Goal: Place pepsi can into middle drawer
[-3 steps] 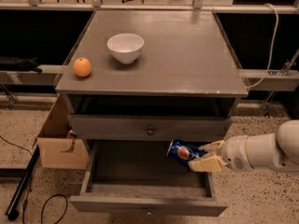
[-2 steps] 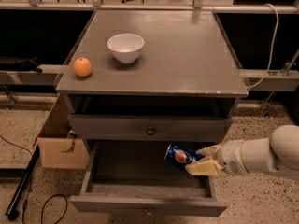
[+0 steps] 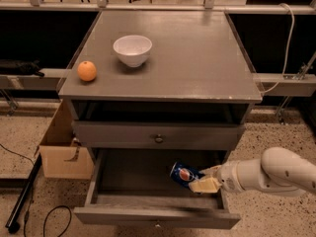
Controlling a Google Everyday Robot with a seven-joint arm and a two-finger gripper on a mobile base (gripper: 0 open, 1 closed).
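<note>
1. Room. The speckled terrazzo floor (image 3: 296, 132) surrounds the unit. A dark cable lies on it at lower left.

2. Surface. The grey wooden cabinet has a flat square worktop (image 3: 197, 58). Below it is an open shelf gap, then a shallow grey drawer front with a dark round knob (image 3: 158, 135), which is closed.

3. Target. The wide, deep grey wooden middle drawer (image 3: 158, 217) is pulled fully out. Its dark floor is bare across the left and centre.

4. Arm. The single white tubular robot arm (image 3: 276, 174) enters from the right, over the drawer's right wall.

5. Other items. A brown cardboard box (image 3: 61, 157) stands on the floor, just beside the cabinet's left side. A white round ceramic bowl (image 3: 132, 49) and a small round orange fruit (image 3: 87, 70) rest on the worktop, well apart from the arm.

6. Key relation.
- The small blue cylindrical pepsi can (image 3: 183, 174) is inside the drawer opening, right of centre and towards the front.
- Its long axis is near horizontal and runs left to right. The can projects leftward from the gripper (image 3: 200, 177).
- The pale fingers (image 3: 205, 185) are clamped on its right end.
- Contact between can and drawer floor cannot be determined.
- Judgement: release is the remaining step. On its side, the can may roll.
</note>
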